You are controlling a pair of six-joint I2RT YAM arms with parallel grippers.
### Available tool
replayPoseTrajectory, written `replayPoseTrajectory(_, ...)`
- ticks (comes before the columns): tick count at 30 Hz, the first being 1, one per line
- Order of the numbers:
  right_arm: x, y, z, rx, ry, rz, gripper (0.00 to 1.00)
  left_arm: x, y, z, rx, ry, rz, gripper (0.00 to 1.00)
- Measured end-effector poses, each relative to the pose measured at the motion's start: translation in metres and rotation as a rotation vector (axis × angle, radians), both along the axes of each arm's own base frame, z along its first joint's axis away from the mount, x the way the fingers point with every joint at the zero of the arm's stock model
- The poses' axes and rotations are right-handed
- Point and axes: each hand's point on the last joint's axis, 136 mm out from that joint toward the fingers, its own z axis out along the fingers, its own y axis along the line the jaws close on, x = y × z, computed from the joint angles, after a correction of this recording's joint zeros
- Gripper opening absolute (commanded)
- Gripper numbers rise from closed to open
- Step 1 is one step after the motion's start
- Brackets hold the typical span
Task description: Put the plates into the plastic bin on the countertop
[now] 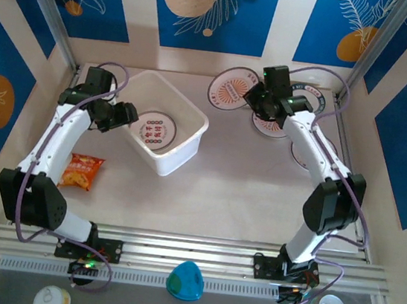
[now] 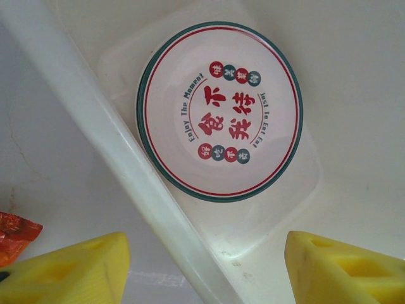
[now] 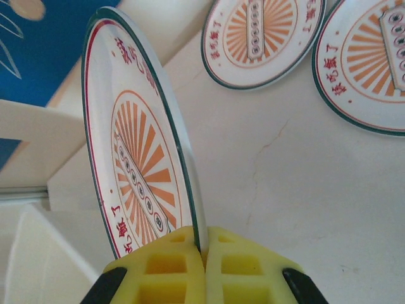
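Right pincer: pressed together on the rim of a sunburst plate, which stands tilted up on its edge between the yellow pads.
Held plate's place: far side of the desk, just right of the plastic bin, not over it.
Left pincer: spread, with nothing between its pads, hanging over the bin's left rim.
In the bin: one green-rimmed plate with red characters, lying flat on the bottom.
Far right of the desk: a flat plate and a second flat plate, both with orange rays, near each other.
Snack packet: orange, on the desk, near-left of the bin.
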Motion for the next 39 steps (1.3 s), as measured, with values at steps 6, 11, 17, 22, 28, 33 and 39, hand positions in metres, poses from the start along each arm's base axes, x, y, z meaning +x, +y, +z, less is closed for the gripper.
replayPoseTrajectory(6, -0.014, 0.010, 0.049, -0.002, -0.091, 0.007, 0.00, 0.002, -0.002, 0.011, -0.014, -0.043, -0.006, 0.67)
replayPoseTrajectory(11, -0.031, 0.057, 0.083, 0.016, -0.168, 0.091, 0.00, 0.002, 0.002, 0.019, -0.034, -0.071, 0.003, 0.68)
replayPoseTrajectory(17, -0.047, 0.136, 0.088, 0.071, -0.167, 0.202, 0.00, 0.001, 0.012, 0.031, -0.066, -0.103, 0.026, 0.68)
replayPoseTrajectory(22, -0.052, 0.199, 0.046, 0.067, -0.075, 0.261, 0.00, -0.004, 0.017, 0.044, -0.085, -0.140, 0.033, 0.69)
replayPoseTrajectory(28, -0.068, 0.235, -0.013, 0.039, 0.061, 0.248, 0.00, -0.006, 0.031, 0.053, -0.087, -0.168, 0.063, 0.69)
replayPoseTrajectory(33, -0.074, 0.236, -0.032, 0.024, 0.118, 0.196, 0.00, -0.007, 0.029, 0.053, -0.097, -0.167, 0.053, 0.69)
replayPoseTrajectory(39, -0.071, 0.232, -0.037, 0.031, 0.142, 0.137, 0.00, -0.002, 0.028, 0.045, -0.107, -0.139, 0.049, 0.69)
